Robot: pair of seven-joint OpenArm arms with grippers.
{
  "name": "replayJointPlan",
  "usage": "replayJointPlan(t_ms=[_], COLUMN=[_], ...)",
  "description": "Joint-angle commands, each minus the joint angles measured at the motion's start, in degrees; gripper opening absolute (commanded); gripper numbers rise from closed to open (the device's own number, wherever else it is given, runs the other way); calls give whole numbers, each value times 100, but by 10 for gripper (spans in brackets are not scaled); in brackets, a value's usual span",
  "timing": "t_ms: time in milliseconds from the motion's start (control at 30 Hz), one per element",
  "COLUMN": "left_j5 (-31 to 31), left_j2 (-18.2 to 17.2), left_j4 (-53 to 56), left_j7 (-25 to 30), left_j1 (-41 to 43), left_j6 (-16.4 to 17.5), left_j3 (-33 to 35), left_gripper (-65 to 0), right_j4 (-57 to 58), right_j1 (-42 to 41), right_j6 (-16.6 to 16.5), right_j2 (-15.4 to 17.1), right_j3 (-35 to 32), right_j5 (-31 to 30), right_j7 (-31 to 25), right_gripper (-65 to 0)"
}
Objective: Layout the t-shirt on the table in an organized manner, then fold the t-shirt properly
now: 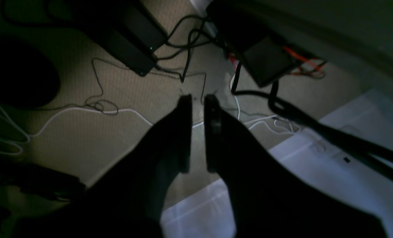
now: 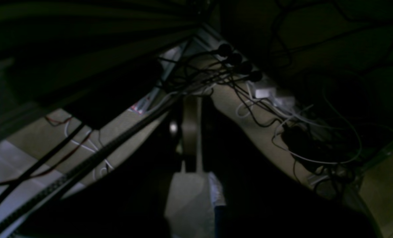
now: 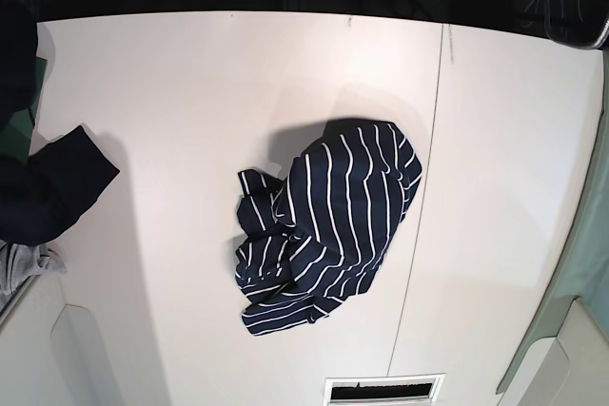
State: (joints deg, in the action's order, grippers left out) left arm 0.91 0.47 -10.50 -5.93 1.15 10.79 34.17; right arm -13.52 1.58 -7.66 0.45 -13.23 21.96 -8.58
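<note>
Shirt (image 3: 328, 225), navy with thin white stripes, lay crumpled in a heap near the middle of the white surface (image 3: 190, 92), just left of the thin dark seam (image 3: 423, 197) in the base view; sleeves and hem could not be told apart in the bunched folds. A plain dark garment (image 3: 43, 187) and a grey cloth (image 3: 19, 268) rested at that view's left edge, well apart from the shirt. Left end effector (image 1: 198, 99) hung beyond the surface's edge over a floor strewn with cables (image 1: 97, 105), its fingers (image 1: 185, 132) nearly together with a narrow gap and nothing between them. Right end effector (image 2: 190, 125), dimly lit, appeared closed and empty, likewise off the surface above tangled cords (image 2: 282, 125). Both arms showed in part at the top edge of the base view. Risks, as judged: a pinch taken anywhere on the heap could gather several layers at once, so that lifting would tighten the tangle instead of spreading it; a grasp on a hidden sleeve could leave the shirt twisted when laid out.
</note>
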Motion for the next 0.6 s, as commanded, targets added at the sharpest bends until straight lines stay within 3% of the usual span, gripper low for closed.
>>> replayJointPlan(t_ms=[0,167,567], left_j5=[13,13,13], left_j2=[28,31,28], left_j4=[-72,-428,-682], left_j7=[24,308,313], left_j1=[96,459,603], left_j6=[35,33,33], left_j3=[-2,-2,-2], left_gripper=[-579,-579,-579], right_j4=[-26,-114,-380], right_j1=[33,142,306], right_j6=[-2,-2,0], right_j2=[-13,-13,-13], right_j3=[13,13,13], right_j5=[13,13,11], right_j7=[-68,-70,-68], right_gripper=[-633,-633,-633])
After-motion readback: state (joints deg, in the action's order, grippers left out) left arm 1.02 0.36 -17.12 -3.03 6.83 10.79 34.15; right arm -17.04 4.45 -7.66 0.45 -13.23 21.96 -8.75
